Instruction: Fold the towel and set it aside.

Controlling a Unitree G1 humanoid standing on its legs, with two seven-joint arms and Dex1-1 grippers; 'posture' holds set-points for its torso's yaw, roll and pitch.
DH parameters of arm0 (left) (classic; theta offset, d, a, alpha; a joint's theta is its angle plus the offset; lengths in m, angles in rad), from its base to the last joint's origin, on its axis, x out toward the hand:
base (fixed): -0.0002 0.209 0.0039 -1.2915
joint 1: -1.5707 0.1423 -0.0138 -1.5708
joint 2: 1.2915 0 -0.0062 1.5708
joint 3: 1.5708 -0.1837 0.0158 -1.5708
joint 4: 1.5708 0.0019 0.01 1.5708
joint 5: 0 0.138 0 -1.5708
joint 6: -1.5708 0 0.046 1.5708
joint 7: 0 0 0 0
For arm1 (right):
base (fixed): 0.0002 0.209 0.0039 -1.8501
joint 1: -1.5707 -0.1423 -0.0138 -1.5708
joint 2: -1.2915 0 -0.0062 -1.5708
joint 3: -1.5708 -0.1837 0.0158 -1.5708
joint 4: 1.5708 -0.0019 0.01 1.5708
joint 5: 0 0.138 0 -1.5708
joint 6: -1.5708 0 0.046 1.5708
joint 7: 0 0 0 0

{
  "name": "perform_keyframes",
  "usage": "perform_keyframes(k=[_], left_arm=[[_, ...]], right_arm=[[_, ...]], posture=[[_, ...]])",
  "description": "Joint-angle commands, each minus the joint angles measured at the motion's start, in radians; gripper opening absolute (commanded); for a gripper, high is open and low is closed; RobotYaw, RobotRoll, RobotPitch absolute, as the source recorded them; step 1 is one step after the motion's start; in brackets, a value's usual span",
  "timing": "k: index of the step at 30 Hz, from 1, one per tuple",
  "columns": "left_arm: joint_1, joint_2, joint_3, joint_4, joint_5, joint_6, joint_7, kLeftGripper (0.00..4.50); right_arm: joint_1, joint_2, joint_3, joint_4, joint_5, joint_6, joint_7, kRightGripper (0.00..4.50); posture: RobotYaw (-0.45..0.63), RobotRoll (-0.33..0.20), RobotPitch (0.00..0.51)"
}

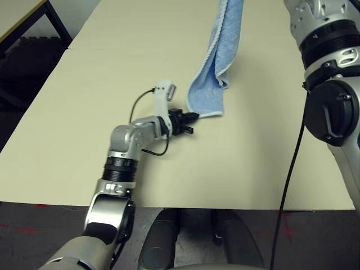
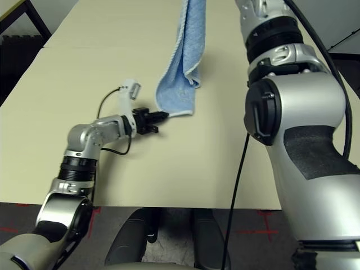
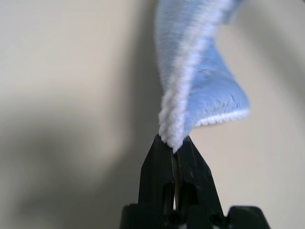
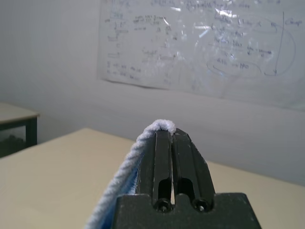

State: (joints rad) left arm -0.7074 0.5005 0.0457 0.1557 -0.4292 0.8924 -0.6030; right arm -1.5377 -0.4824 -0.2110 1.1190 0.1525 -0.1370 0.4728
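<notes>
While the towel (image 1: 216, 62) hangs above the bench (image 1: 84, 112), your left fingers (image 3: 174, 148) are clamped on its white-edged lower corner, and your right fingers (image 4: 172, 138), raised high, pinch its top edge.

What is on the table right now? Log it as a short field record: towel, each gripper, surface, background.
towel: light-blue terry with white edging, hanging lengthwise, lower end at the table
left gripper: shut on the towel's white edge at its lower corner, low over the table
right gripper: shut on the towel's upper edge, raised high
table: beige top
background: whiteboard with writing on the wall; a dark-framed table beside it
fold status: not yet folded or set aside
</notes>
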Motion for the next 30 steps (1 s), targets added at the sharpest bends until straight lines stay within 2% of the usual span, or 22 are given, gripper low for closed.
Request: perform_keyframes(k=[1,4,7,12,16,20,24,30], left_arm=[[0.009,0.108,0.001,-0.031,0.023,-0.042,-0.088,0.02],[-0.015,0.199,-0.016,-0.004,0.05,-0.097,-0.148,0.02],[-0.071,0.247,-0.026,0.053,0.085,-0.163,-0.193,0.02],[-0.13,0.379,-0.158,0.121,0.169,-0.268,-0.437,0.02],[-0.195,0.448,-0.243,0.195,0.268,-0.362,-0.562,0.02],[-0.3,0.419,-0.244,0.302,0.346,-0.437,-0.517,0.02],[-0.382,0.343,-0.191,0.426,0.382,-0.497,-0.367,0.02],[-0.447,0.256,-0.133,0.627,0.421,-0.584,-0.148,0.02]], right_arm=[[0.099,-0.065,-0.03,-0.103,0.052,0.039,0.121,0.0],[0.211,-0.128,-0.06,-0.171,0.101,0.085,0.217,0.0],[0.33,-0.186,-0.072,-0.226,0.138,0.154,0.328,0.0],[0.507,-0.298,0.017,-0.323,0.098,0.205,0.553,0.0],[0.575,-0.374,0.067,-0.384,0.072,0.222,0.661,0.0],[0.546,-0.396,0.055,-0.36,0.055,0.192,0.625,0.0],[0.514,-0.383,0.063,-0.326,0.033,0.188,0.566,0.0],[0.425,-0.332,0.13,-0.187,-0.067,0.211,0.433,0.0]], posture=[[0.07,0.0,0.206],[0.07,0.0,0.206],[0.06,0.0,0.21],[0.06,0.0,0.216],[0.05,0.0,0.222],[0.03,0.0,0.231],[0.03,0.0,0.238],[0.03,0.0,0.257]])
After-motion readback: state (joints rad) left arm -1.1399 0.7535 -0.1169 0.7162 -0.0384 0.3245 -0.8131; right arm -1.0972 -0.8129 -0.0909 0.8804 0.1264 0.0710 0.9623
